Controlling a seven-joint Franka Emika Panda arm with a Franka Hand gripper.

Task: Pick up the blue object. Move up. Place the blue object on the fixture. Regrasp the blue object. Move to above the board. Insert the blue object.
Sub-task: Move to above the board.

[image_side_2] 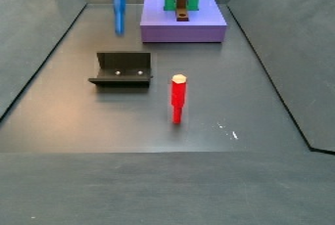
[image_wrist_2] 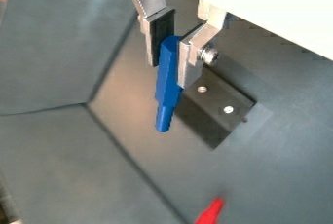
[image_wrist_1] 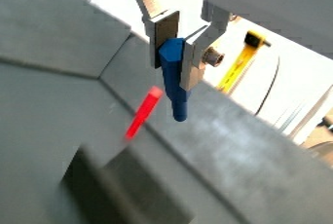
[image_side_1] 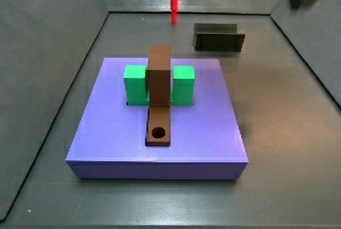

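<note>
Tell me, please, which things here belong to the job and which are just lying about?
Job: blue peg, held in the gripper above the floor; fixture; board with its brown bar.
Lying about: red peg, upright on the floor.

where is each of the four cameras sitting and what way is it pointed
Wrist view: on the arm's wrist, looking down past the gripper, which holds the blue object; red peg on the floor below.
Wrist view: also wrist-mounted, from another side; gripper, blue object, the fixture beneath.
Side view: at the board's end, facing the fixture; the gripper shows only as a blur at the top edge.
Side view: opposite end, facing the board; blue object hangs high.
Both side views share the red peg.
</note>
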